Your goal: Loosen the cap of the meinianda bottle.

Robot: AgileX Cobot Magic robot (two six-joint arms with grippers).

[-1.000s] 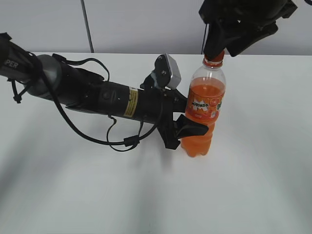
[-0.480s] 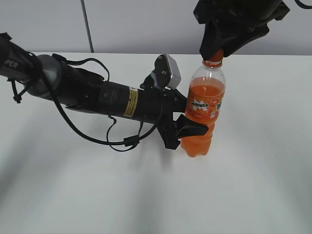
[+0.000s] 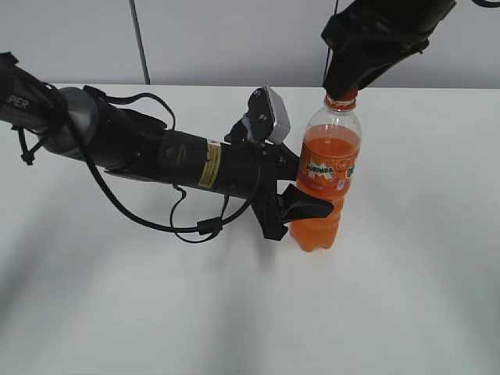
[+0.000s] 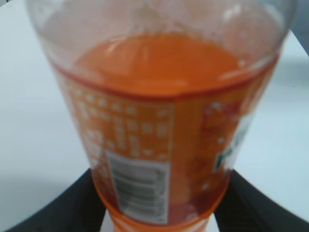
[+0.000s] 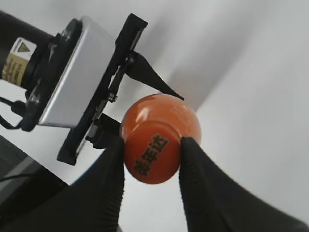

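Note:
The meinianda bottle [image 3: 326, 176] stands upright on the white table, orange drink inside and an orange label band; it fills the left wrist view [image 4: 159, 121]. My left gripper [image 3: 303, 211] is shut on its lower body, black fingers [image 4: 72, 208] pressed on both sides. The orange cap [image 5: 153, 153], with dark characters on top, sits on the neck. My right gripper [image 5: 152, 152] comes from above and is shut on the cap, a finger on each side. In the exterior view the cap is partly hidden by the right gripper [image 3: 344, 90]; part of its orange side shows above the neck ring.
The left arm [image 3: 156, 152] with its cables lies low across the left half of the white table [image 3: 406, 297]. A grey wall stands behind the table's far edge.
The right gripper has turned about the cap over the last second, its body swinging above the bottle top. The bottle and the left arm have stayed in place.

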